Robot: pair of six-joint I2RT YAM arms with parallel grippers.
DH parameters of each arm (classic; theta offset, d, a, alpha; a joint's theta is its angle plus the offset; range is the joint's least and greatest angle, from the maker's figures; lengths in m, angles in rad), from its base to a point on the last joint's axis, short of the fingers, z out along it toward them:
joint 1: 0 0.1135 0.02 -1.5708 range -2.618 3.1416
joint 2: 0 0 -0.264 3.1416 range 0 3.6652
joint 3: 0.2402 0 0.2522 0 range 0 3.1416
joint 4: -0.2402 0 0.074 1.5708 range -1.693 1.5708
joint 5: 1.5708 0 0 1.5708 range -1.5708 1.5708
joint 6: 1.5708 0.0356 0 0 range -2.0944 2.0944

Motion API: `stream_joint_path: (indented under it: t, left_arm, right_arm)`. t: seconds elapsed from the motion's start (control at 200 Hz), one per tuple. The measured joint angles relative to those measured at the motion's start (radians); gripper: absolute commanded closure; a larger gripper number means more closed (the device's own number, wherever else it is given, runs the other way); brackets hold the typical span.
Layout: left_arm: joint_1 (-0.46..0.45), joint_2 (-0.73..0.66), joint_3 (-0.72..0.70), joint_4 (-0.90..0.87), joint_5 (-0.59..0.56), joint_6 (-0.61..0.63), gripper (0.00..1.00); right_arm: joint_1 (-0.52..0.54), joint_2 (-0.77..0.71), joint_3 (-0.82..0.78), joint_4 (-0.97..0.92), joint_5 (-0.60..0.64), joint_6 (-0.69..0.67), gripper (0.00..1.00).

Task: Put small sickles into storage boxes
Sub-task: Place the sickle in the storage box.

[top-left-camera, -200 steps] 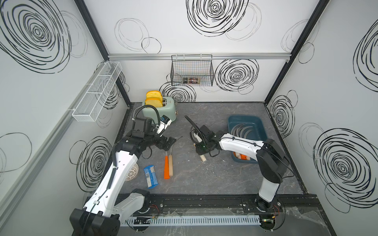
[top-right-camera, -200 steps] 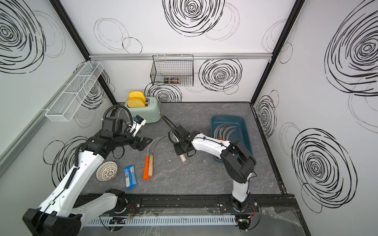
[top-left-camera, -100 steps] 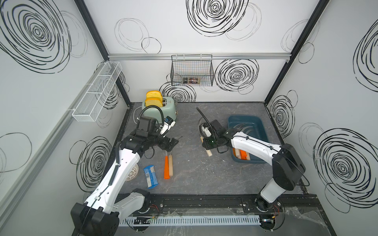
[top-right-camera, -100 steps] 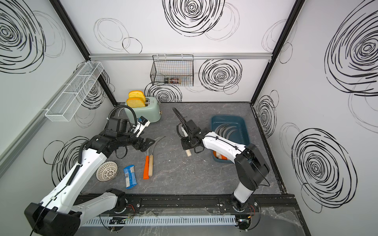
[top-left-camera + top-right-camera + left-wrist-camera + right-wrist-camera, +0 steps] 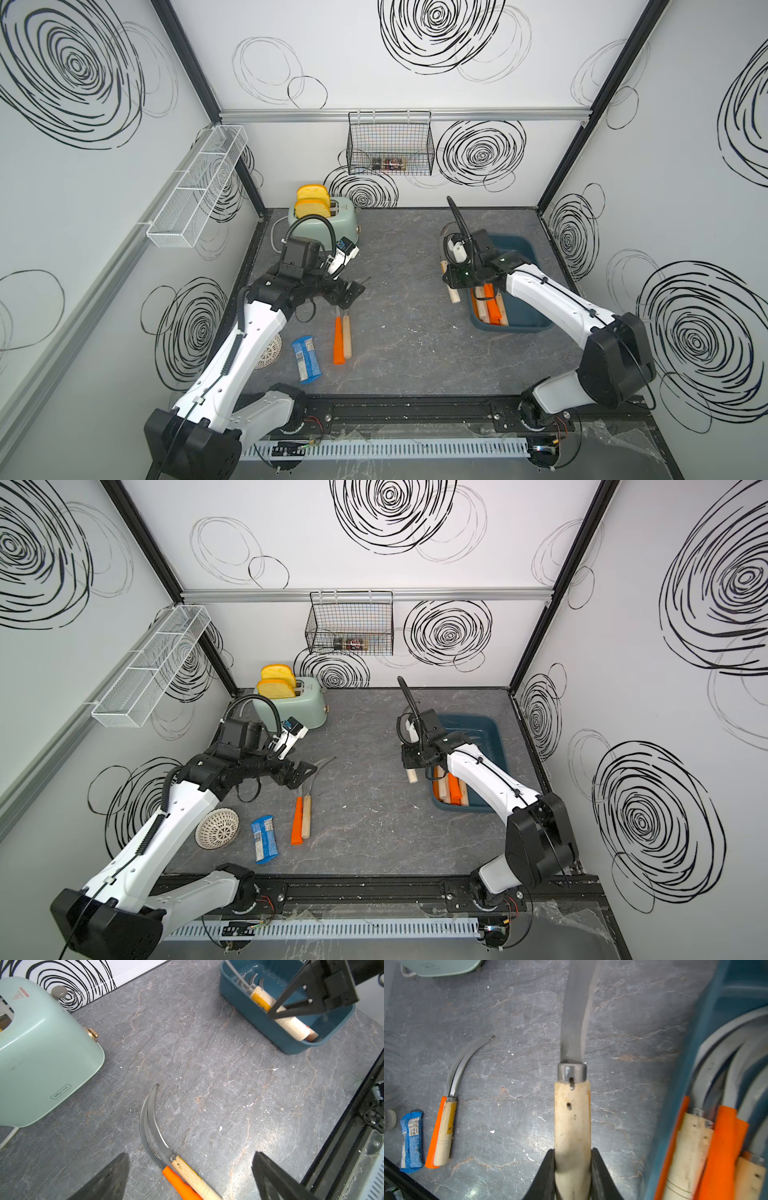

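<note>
1. My right gripper point(image 5: 572, 1159) was clamped on a wood-handled sickle point(image 5: 572, 1113), just outside the long wall of the tub point(image 5: 515, 328).
2. Its axis ran along that wall; the tub lay to its right.
3. My left gripper point(image 5: 189, 1155) gaped over two sickles point(image 5: 188, 1173) on the table point(image 5: 228, 1084).

Wood-hdl sickle point(image 5: 572, 1115) nr teal tub point(image 5: 515, 328)

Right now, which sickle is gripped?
The wood-handled sickle in the right gripper, beside the tub; the loose pair lies on the table, the others inside the tub.
</note>
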Motion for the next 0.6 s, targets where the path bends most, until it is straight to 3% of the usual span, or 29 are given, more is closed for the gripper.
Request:
stream_joint_path:
  t: [0.305, 0.6]
  left_arm:
    - [-0.042, 0.024, 0.015, 0.001, 0.000, 0.002, 0.04]
    - [-0.074, 0.045, 0.031, 0.001, 0.000, 0.010, 0.04]
  right_arm:
    - [-0.157, -0.058, -0.018, -0.051, -0.002, -0.031, 0.95]
    - [-0.234, -0.064, -0.054, -0.068, -0.001, -0.029, 0.95]
